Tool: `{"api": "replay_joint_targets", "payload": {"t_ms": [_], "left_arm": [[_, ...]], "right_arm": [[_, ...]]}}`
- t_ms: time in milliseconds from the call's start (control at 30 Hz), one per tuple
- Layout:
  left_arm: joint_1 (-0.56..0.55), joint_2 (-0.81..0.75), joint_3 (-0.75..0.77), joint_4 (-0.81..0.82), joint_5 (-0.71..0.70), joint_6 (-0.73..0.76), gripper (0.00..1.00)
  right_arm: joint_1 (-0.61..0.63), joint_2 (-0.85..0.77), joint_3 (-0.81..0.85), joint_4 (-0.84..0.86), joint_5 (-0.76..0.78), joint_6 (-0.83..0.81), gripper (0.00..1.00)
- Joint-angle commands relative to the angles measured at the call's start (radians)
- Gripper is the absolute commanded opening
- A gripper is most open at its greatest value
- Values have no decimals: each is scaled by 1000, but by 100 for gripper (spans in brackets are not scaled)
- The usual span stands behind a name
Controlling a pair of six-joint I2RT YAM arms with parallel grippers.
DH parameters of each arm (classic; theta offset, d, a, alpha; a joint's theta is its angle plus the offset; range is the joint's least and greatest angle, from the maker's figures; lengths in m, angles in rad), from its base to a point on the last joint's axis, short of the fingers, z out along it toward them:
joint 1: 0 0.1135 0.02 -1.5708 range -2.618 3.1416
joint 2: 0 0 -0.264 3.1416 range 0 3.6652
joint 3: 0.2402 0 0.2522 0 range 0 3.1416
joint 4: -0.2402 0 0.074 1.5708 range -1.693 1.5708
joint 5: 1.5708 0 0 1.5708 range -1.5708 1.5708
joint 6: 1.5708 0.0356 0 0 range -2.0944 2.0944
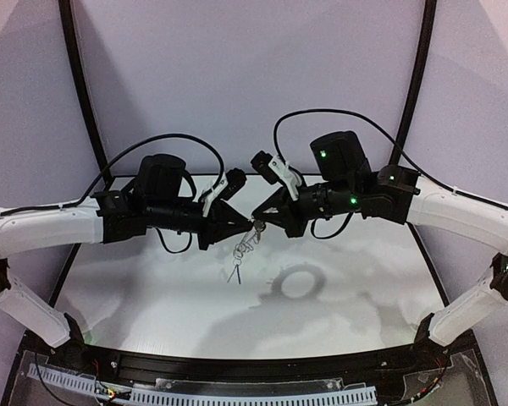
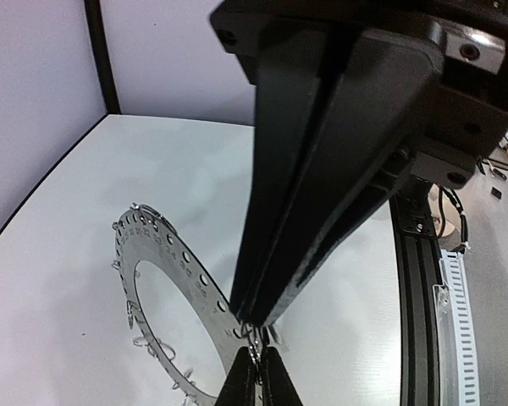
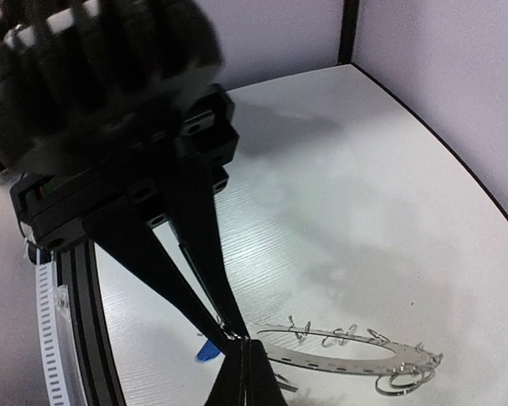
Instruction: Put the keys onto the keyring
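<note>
Overhead, both arms reach inward and meet tip to tip above the table (image 1: pixel 152 296). The left claw (image 2: pixel 256 355) is pinched fully shut. So is the right claw (image 2: pixel 252 323), which points straight at it. In the left wrist view a small wire loop (image 2: pixel 252 337) sits right where the two pairs of tips come together. Which claw actually grips it cannot be told.

From that meeting point a thin dangle (image 1: pixel 241 252) of silvery wire hangs down, ending in two fine prongs. It is too small to say whether these are the keys. In the right wrist view a scrap of blue (image 3: pixel 207 351), seemingly the blue key head, shows just beside the tips on the near side.

The keyring (image 2: pixel 173 258) hangs in the air from the claw tips. Small holes run along its rim and wire loops stand up from it. Its near edge runs behind the tips.
</note>
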Motion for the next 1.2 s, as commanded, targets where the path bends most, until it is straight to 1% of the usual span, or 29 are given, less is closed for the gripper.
{"api": "replay_joint_targets", "payload": {"t_ms": [0,100,233,533,767,900,1033,1067,1167], "left_arm": [[-3,-61,-76,193,-44,-51,1],[-4,-90,-119,265,-111,-90,1],[-4,-103,-142,330,-168,-124,1],[-4,-111,-169,413,-122,-181,1],[-4,-107,-208,578,-120,-256,1],[-4,-106,-210,607,-143,-251,1],[-4,-121,-210,635,-210,-199,1],[-4,-119,-215,669,-221,-183,1],[-4,-115,-212,733,-217,-137,1]], "right_arm": [[-10,-21,-53,56,107,114,0],[-21,-26,-109,115,121,193,0],[-31,-23,-165,182,97,262,0],[-43,56,-228,375,58,415,0],[-63,100,-254,479,23,548,0],[-80,109,-290,577,-67,606,0],[-98,151,-280,591,-184,639,0],[-103,166,-271,591,-217,647,0],[-110,186,-257,576,-254,660,0]]}}
